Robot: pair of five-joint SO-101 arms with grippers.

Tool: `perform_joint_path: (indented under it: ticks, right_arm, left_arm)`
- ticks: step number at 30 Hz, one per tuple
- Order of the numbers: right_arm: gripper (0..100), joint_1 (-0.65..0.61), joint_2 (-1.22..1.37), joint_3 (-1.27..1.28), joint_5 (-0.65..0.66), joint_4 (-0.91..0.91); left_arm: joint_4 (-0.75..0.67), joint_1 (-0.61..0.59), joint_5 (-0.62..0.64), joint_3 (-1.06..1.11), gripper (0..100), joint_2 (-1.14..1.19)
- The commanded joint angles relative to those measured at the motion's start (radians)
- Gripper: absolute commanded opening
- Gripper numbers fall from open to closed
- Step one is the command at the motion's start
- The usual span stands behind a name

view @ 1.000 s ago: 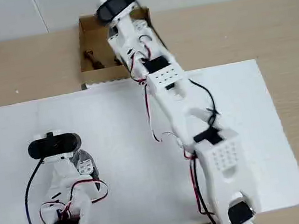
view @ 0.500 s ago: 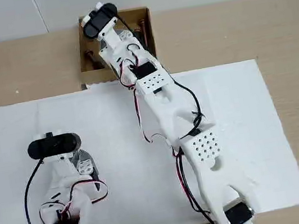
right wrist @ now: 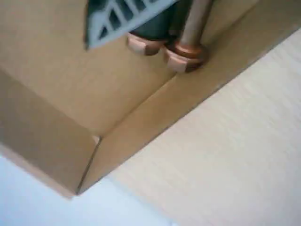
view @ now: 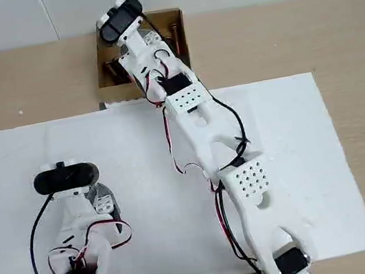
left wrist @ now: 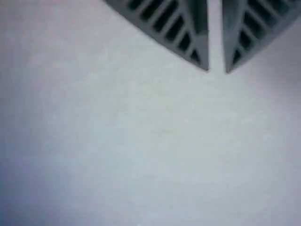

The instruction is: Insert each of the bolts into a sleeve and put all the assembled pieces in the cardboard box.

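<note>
Right gripper [view: 141, 33]: down over the shallow brown cardboard box [view: 100, 66], grip impossible to tell from here
Copper-coloured metal bolts [right wrist: 183, 59]: inside the box, heads against its wall
Left gripper [left wrist: 216, 69]: clenched on nothing, just above the white paper sheet [view: 134, 138]

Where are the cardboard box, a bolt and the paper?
cardboard box [right wrist: 155, 115], right wrist view, on its side wall
bolt [right wrist: 186, 56], right wrist view, on its hex head
paper [view: 120, 140], high view, on its bare middle
</note>
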Motion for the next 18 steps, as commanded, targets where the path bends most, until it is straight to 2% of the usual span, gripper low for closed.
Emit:
perform_joint_path:
  ticks: [1,5,18]
  right_arm:
    - [9.6,-0.007,-0.074,-0.057,0.009,0.004]
    - [0.0,-0.007,-0.122,-0.055,0.009,0.088]
    - [0.2,-0.001,-0.466,-0.055,0.005,0.479]
  left_arm:
    - [-0.023,-0.012,-0.003,-0.007,1,-0.012]
    - [-0.023,-0.015,-0.005,-0.005,1,-0.012]
    - [-0.023,-0.015,-0.005,-0.005,1,-0.012]
